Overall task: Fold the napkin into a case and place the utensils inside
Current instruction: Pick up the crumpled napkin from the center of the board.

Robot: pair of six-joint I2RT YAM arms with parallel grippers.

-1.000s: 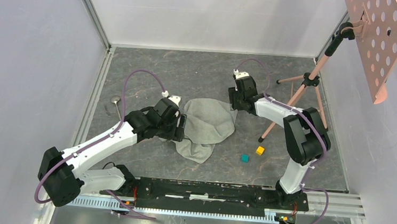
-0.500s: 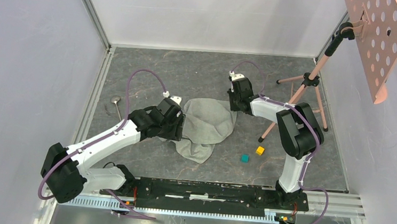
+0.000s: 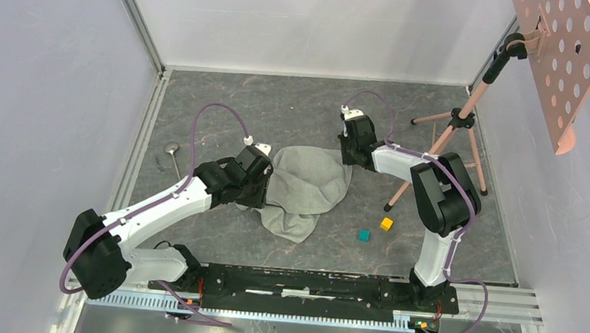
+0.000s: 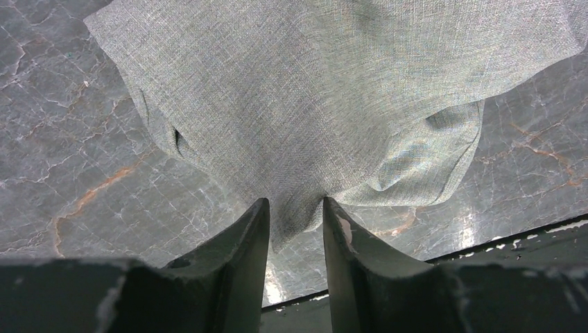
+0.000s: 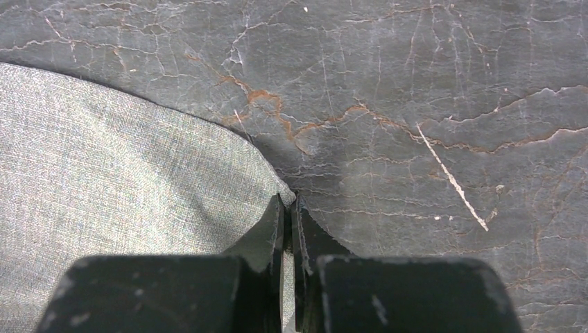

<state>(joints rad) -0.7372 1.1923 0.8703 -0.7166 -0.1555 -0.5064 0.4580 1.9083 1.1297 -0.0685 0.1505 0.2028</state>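
- Far left on the dark marbled tabletop [image 3: 226,97]: the small silver spoon [image 3: 172,150] with its round bowl lies well apart from the cloth. I can't pick out a fork.
- The left end effector [image 4: 296,208] has its fingers either side of a bunched left edge of the soft grey-green cloth napkin [image 4: 312,104]. The fingers are still open and closing, so I read it as not yet a pinch.
- The napkin [image 3: 311,180] lies rumpled mid-table between the two arms, a flap trailing towards the bases.
- The right end effector [image 5: 288,205] is closed at the napkin's far-right corner. Whether the hem is caught I cannot tell.
- The cloth runs inward from each one, so the fold likely needs both.
- The spoon is nearer the left arm.
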